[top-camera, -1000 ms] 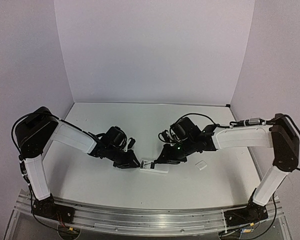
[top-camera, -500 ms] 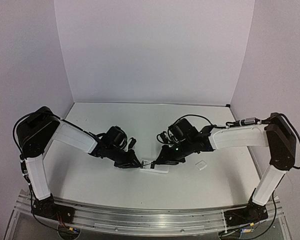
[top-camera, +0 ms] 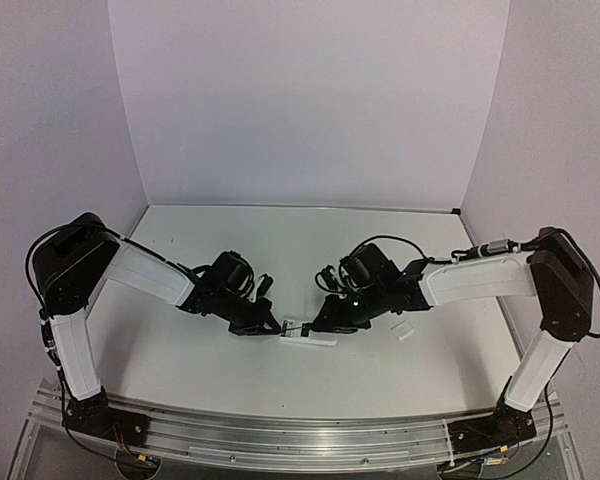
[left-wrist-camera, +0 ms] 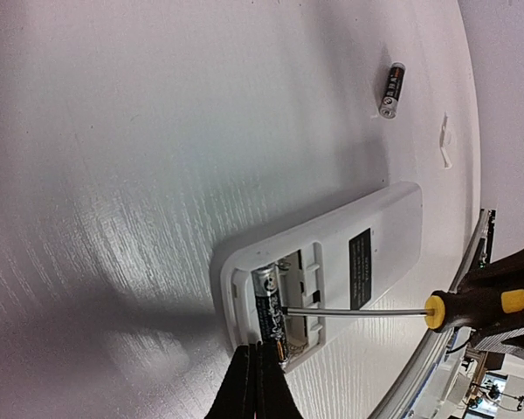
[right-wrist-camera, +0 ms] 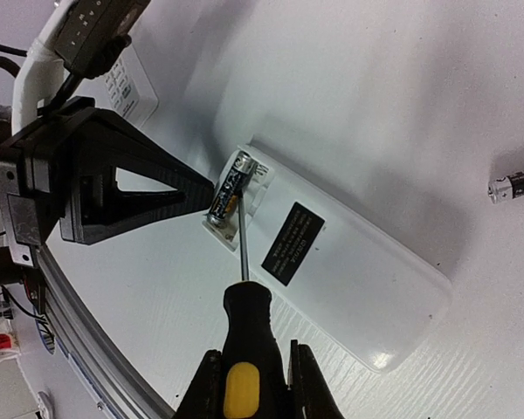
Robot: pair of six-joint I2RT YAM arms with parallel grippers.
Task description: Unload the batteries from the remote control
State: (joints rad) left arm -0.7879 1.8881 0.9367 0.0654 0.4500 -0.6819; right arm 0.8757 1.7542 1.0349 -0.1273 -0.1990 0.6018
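Jaws of the left pincer (left-wrist-camera: 253, 384) are pressed together, empty, tips at the seated battery (left-wrist-camera: 268, 301) in the remote control (left-wrist-camera: 384, 218), lying back-up on the table (left-wrist-camera: 113, 131). The right pincer (right-wrist-camera: 249, 384) pinches the screwdriver (right-wrist-camera: 244, 319), blade on that cell; a second battery (left-wrist-camera: 391, 90) lies at one o'clock.

You have two batteries (left-wrist-camera: 391, 90), one remote control (left-wrist-camera: 367, 231), one slimmer white remote (right-wrist-camera: 96, 19), one screwdriver (right-wrist-camera: 244, 327), one small white cover (left-wrist-camera: 444, 140), plus a left pincer (left-wrist-camera: 253, 388) and a right pincer (right-wrist-camera: 251, 384), making two.
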